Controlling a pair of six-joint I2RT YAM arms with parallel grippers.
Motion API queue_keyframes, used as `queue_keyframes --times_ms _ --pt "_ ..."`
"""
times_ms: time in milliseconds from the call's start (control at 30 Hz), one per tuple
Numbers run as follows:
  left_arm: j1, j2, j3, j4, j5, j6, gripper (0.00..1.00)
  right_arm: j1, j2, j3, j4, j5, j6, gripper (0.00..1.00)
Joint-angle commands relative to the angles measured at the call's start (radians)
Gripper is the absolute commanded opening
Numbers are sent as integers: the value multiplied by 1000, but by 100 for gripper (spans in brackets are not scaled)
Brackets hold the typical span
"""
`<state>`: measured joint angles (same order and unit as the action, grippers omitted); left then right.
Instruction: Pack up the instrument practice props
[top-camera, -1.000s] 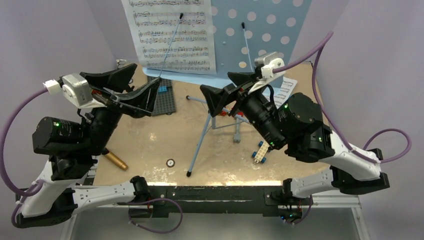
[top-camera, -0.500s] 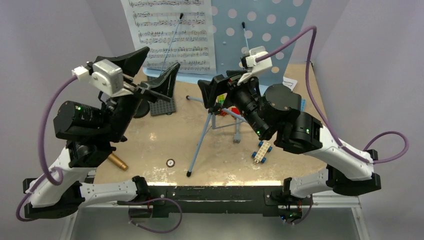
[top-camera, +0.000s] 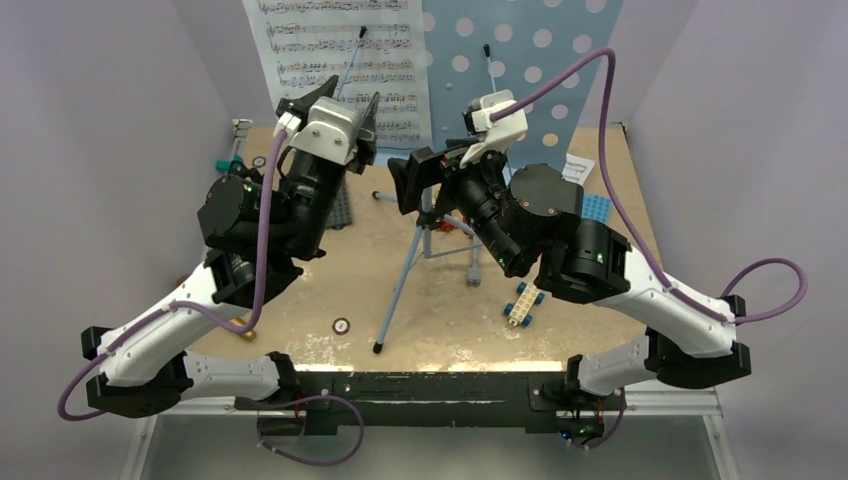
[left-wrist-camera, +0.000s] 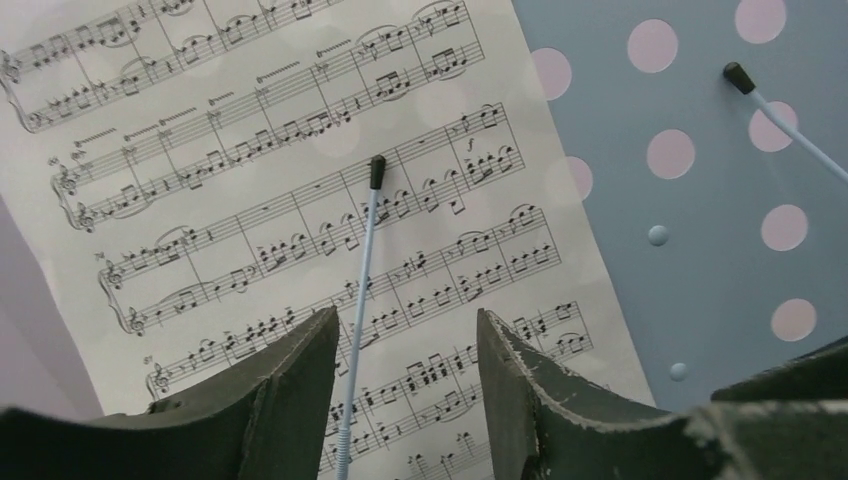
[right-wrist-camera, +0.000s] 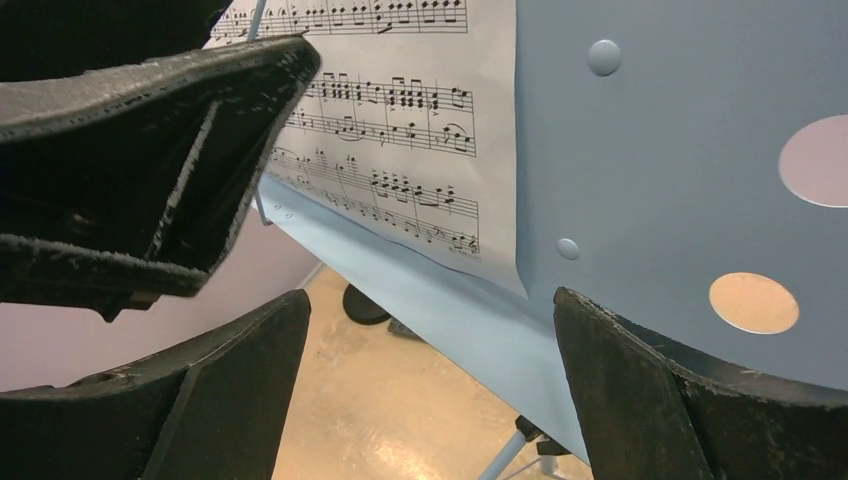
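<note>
The light-blue perforated music stand (top-camera: 540, 60) stands at the back on its tripod legs (top-camera: 400, 280). A white sheet-music page (top-camera: 330, 60) rests on its left half under a thin wire page holder (left-wrist-camera: 362, 260). My left gripper (top-camera: 345, 100) is raised in front of the page's lower part; in its wrist view it (left-wrist-camera: 405, 340) is open, with the wire between the fingers and untouched. My right gripper (top-camera: 425, 170) is open and empty in front of the stand. The black round mic-stand base (right-wrist-camera: 365, 305) shows under the shelf. A gold-brown tip (top-camera: 245, 333) of the toy microphone peeks from under my left arm.
A white-and-blue brick (top-camera: 522, 302) and a small ring (top-camera: 341, 324) lie on the near table. A blue baseplate (top-camera: 595, 210) and a loose printed sheet (top-camera: 578, 168) lie at right. A grey baseplate (top-camera: 340, 205) is mostly hidden by my left arm. My left finger (right-wrist-camera: 150, 150) is close to my right gripper.
My left arm has swung right and toward the back, from the table's left side to the sheet music. My right gripper has barely moved in front of the stand. Both stay open.
</note>
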<state>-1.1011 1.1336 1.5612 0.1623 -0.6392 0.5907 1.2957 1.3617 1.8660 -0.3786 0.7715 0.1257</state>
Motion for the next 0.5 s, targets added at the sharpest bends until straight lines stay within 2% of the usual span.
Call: queue_keyframes --times_ms 0,100,167,467 --pt "15 -14 6 124 -57 101 52 -2 -35 1 21 29 1 97" --pt "31 -15 6 115 -55 90 42 -2 -46 -6 18 31 2 97" --pt "45 -21 7 89 -39 74 39 -2 -56 -11 18 30 3 97" --pt "114 -37 4 -40 17 -63 40 -1 -70 -10 21 23 1 97"
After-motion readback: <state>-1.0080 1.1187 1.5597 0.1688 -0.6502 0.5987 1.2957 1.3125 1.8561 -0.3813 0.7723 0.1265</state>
